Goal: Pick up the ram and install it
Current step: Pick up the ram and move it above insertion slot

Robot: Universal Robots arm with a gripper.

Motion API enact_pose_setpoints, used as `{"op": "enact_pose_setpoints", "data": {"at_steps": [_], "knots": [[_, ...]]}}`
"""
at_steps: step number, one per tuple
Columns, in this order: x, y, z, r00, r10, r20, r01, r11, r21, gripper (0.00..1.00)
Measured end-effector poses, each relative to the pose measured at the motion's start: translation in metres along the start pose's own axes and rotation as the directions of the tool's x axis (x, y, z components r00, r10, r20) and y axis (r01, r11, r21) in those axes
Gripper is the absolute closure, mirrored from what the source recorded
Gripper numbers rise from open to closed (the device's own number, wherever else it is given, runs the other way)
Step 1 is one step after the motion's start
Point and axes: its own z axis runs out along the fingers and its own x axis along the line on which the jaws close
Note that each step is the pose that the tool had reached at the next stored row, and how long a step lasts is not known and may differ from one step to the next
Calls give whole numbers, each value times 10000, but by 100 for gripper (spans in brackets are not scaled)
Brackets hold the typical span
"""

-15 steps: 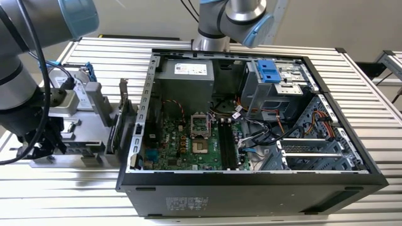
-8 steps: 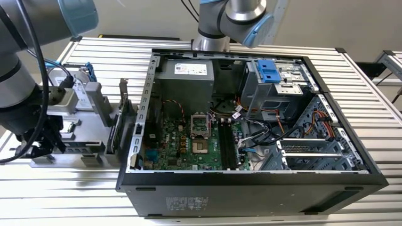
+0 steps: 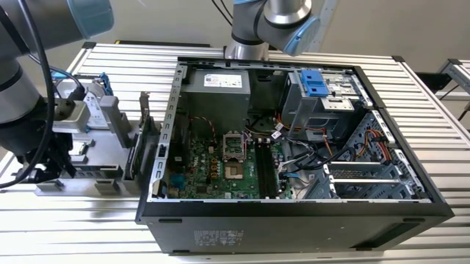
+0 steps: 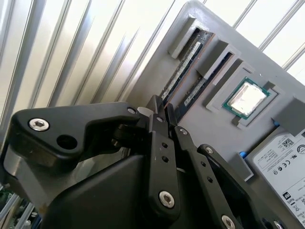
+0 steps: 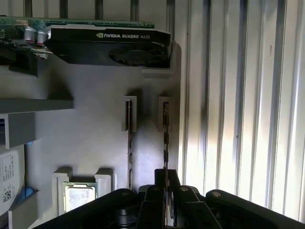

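- The ram (image 5: 165, 138) is held thin edge down just above a slot of the grey holder (image 5: 95, 138). It is over the slot nearest the holder's long edge, with the bare slats of the table (image 3: 426, 110) just beyond that edge.
- In the second wrist view the same ram (image 4: 183, 64) runs as a dark strip along its slot and goes straight in between the fingertips.
- A second stick (image 5: 129, 143) sits in the neighbouring slot, parallel to the first and just beside it. The fingers do not touch it.
- The gripper (image 5: 166, 177) sits over one end of the ram. The jaws are drawn nearly together, one finger on each face of the stick, and appear to pinch it. The second wrist view shows the gripper (image 4: 162, 107) with the same narrow gap.
- The ram is lifted out of its slot, not seated in the holder.
- Arm (image 3: 22, 82): it comes in from the exterior view's top left corner. The wrist hangs downward over the holder at the exterior view's left, beside the case's open side.
- Also on the holder:
  - a processor chip (image 4: 245, 99) in a square pocket, near the second stick;
  - a hard drive (image 4: 281, 157) past the chip;
  - a graphics card (image 5: 109, 45) standing across the holder's end, well apart from the fingers.
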Motion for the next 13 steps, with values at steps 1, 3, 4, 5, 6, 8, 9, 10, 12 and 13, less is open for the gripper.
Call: {"op": "enact_pose_setpoints", "data": {"at_steps": [1, 3, 4, 5, 6, 8, 9, 10, 12, 13], "knots": [[0, 0, -7, 10000, 1, 0, -1, 10000, 0, 100], [0, 0, -21, 10000, 3, 0, -3, 10000, 0, 100], [0, 0, -28, 10000, 4, -1, -4, 10000, -1, 100], [0, 0, -35, 10000, 5, -1, -5, 10000, -1, 100], [0, 0, -41, 10000, 7, -1, -7, 10000, -1, 100], [0, 0, -53, 10000, 9, -1, -9, 10000, -1, 100], [0, -1, -58, 10000, 10, -1, -10, 10000, -1, 100], [0, -1, -65, 10000, 11, 0, -11, 10000, 0, 100], [0, -1, -77, 10000, 13, -1, -13, 10000, -1, 100], [1, -1, -84, 10000, 14, -1, -14, 10000, -1, 100]]}}
